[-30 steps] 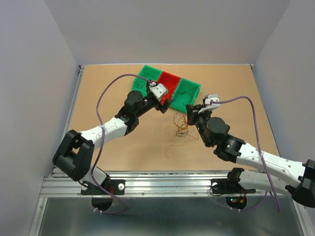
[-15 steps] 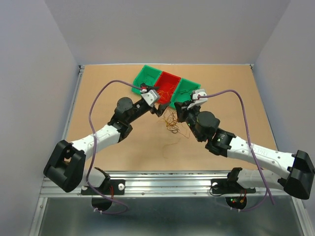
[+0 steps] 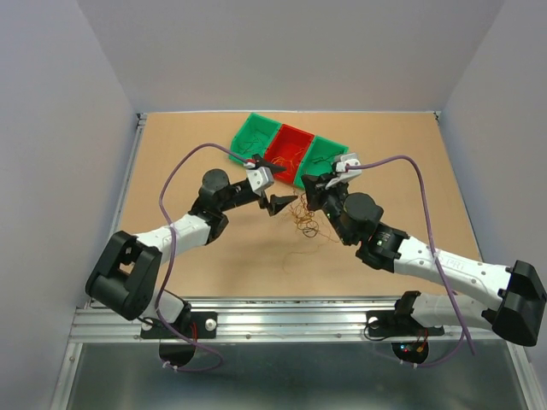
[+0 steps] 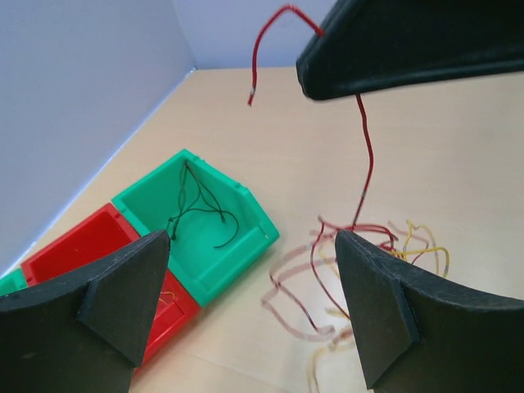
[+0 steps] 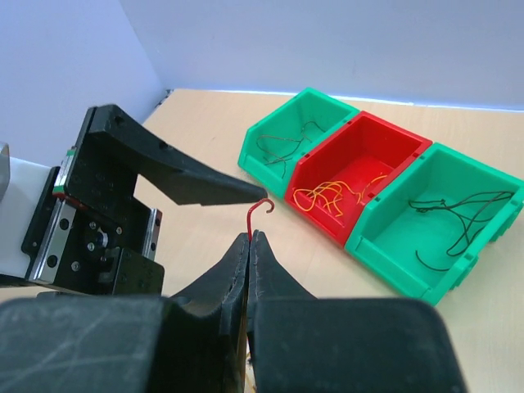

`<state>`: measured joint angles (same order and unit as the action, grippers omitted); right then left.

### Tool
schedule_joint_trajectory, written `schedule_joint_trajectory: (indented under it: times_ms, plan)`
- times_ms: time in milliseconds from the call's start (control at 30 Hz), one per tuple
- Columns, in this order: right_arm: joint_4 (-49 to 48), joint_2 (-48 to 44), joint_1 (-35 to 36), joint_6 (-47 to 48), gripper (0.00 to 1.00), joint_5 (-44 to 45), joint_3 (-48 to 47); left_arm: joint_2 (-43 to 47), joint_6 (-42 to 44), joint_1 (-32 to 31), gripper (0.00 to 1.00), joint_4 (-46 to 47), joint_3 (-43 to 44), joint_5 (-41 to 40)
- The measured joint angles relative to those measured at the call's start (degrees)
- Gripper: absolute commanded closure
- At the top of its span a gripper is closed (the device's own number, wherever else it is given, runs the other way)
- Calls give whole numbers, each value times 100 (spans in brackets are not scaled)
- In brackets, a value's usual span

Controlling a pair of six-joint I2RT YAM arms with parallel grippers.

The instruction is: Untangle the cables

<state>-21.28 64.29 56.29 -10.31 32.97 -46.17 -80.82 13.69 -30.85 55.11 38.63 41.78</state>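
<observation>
The right claw (image 5: 250, 237) is pinched shut on a red strand (image 4: 364, 151), just below its hooked free end, and holds it above the table (image 3: 205, 265). From that grip the red strand runs nearly straight down to the rest of the cables (image 3: 308, 220), a loose red and yellow tangle on the table between the two arms and just in front of the bins (image 3: 256, 130).

The left claw (image 4: 250, 246) is spread wide and holds nothing. It faces the hanging strand from the side. In its own wrist view the strand's upright stretch lies off centre, over the finger on the right of the picture and not in the middle of the gap.

The left claw is the nearer free one. My guess is it must shift sideways toward that finger to bracket the strand lower down.
</observation>
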Motion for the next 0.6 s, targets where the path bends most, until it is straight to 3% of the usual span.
schedule_joint_trajectory:
  times_ms: [433,600]
  plan:
    - [-229,-136,0,22,99,-2,15,-214,-350,107,10,0,225,1335]
    - [-289,0,0,44,99,-225,15,-214,-411,107,23,0,227,1416]
